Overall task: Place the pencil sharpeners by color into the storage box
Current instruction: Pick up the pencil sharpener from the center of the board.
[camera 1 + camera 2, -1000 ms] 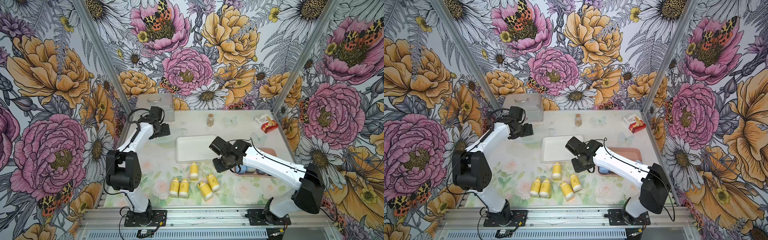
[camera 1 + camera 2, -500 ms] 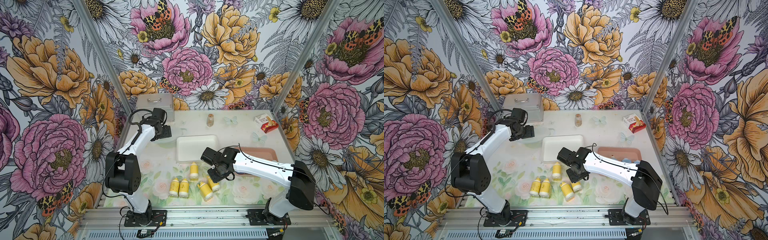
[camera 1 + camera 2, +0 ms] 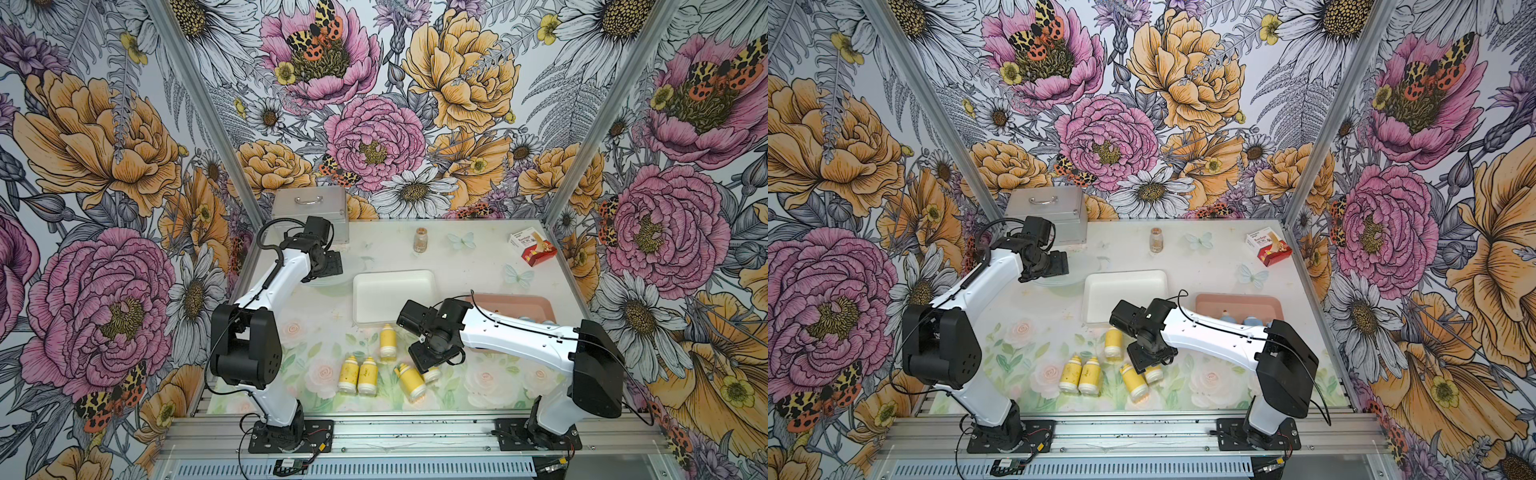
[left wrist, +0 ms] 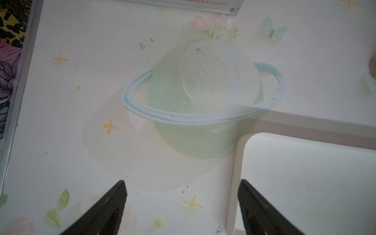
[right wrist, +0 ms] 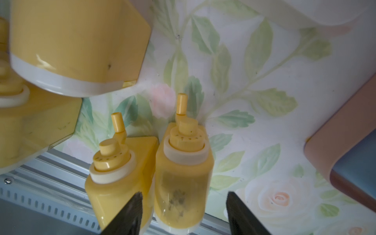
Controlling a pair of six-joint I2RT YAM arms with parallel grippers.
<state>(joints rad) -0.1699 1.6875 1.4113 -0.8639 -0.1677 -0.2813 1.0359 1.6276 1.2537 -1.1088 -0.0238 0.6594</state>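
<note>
Right gripper (image 5: 184,195), jaws apart, hangs over yellow sharpener (image 5: 183,162) lying on tabletop (image 3: 316,332), lower centre in both top views; long axis crosswise to closing line. Left gripper (image 4: 182,183) apart, empty, well away upper left

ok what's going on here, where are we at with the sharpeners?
Two-arm color sort, partway done. Blue sharpeners lie in the pink tray, partly hidden by the right arm. Five yellow sharpeners lie on the table, and the white tray is empty. The right gripper hangs open low over the yellow cluster, holding nothing. The left gripper hovers open by a corner of the white tray, also holding nothing.
</note>
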